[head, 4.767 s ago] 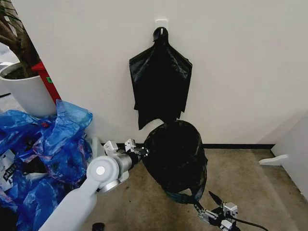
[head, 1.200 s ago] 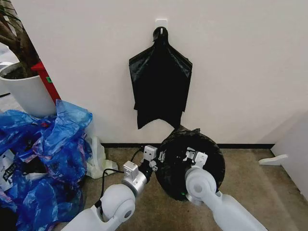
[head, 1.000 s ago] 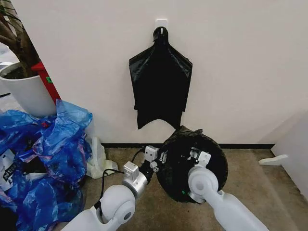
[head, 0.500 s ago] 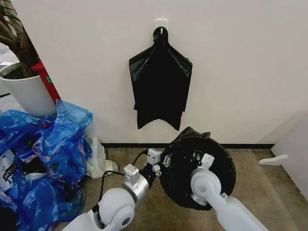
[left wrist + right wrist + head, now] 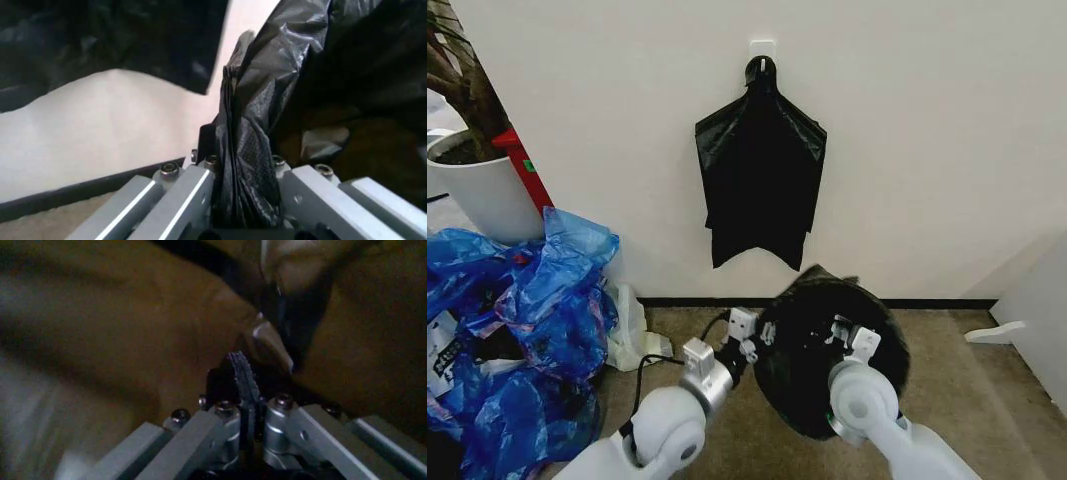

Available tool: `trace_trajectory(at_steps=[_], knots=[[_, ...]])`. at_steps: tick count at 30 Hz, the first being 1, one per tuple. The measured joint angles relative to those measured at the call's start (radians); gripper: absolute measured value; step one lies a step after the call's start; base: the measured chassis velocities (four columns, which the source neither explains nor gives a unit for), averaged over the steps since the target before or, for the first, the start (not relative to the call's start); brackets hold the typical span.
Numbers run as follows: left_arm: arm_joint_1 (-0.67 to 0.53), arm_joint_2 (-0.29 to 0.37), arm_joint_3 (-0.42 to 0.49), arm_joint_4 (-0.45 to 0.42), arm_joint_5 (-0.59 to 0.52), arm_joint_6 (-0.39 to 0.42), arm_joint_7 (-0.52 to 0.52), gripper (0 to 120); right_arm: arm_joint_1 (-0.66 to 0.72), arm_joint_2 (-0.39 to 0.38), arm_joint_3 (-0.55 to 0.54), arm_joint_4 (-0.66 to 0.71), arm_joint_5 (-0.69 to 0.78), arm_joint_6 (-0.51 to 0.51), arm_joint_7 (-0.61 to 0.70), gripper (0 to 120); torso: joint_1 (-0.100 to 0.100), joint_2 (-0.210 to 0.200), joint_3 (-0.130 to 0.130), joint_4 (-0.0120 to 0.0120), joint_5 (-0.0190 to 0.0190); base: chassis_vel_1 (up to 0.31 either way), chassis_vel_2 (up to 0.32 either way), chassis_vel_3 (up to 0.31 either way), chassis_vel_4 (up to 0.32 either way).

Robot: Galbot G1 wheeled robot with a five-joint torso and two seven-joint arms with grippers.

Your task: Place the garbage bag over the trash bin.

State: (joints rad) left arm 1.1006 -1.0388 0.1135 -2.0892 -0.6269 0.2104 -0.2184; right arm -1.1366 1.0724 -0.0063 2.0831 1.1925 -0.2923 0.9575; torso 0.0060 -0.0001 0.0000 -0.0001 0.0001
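1. Since the frame half a second earlier, the garbage bag [image 5: 812, 345] has shifted slightly left and the right arm slightly toward the robot in the head view; the bag's outline now reads blurred at its edges.
2. The garbage bag is thin, glossy black film, heavily wrinkled, spread into a rounded mass low over the floor [image 5: 947, 370] near the base of the wall [image 5: 927, 150]. Its open mouth faces the robot, and the interior is dark.
3. The trash bin cannot be made out; the bag covers that spot.
4. The left tool [image 5: 757, 335] sits at the bag's left edge. In the left wrist view its fingers [image 5: 177, 200] are closed tight on a gathered fold of the black film [image 5: 250, 150].
5. The right tool [image 5: 852, 335] sits inside the bag's open mouth. In the right wrist view its fingers [image 5: 223, 432] are pressed together with nothing between them; the surroundings there are dim and brownish.
6. A flat black bundle [image 5: 760, 170] hangs from a wall hook [image 5: 762, 48] directly above the bag, apart from it.
7. Crumpled blue plastic bags [image 5: 517, 320] lie on the floor to the left, beside a white plant pot [image 5: 482, 195].
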Motion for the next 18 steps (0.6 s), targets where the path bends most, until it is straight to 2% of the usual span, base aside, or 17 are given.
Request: trace_trajectory(at_steps=[3, 7, 18], knots=[[-0.031, -0.028, -0.003, 0.072, -0.009, 0.003, -0.029, 1, -0.092, -0.034, 0.026, 0.064, -0.039, -0.013, -0.085, 0, 0.000, 0.000, 0.000, -0.0005, 0.0000, 0.000, 0.000, 0.000, 0.000], [-0.030, -0.047, 0.001, 0.124, 0.017, 0.000, -0.023, 1, -0.142, -0.050, 0.057, 0.110, -0.061, -0.019, -0.175, 0, 0.000, 0.000, 0.000, -0.0003, -0.0001, 0.000, 0.000, 0.000, 0.000], [-0.027, -0.054, 0.029, 0.147, 0.044, -0.003, -0.013, 1, -0.146, -0.061, 0.062, 0.176, -0.057, -0.030, -0.205, 0, 0.000, 0.000, 0.000, -0.0001, 0.0000, 0.000, 0.000, 0.000, 0.000]])
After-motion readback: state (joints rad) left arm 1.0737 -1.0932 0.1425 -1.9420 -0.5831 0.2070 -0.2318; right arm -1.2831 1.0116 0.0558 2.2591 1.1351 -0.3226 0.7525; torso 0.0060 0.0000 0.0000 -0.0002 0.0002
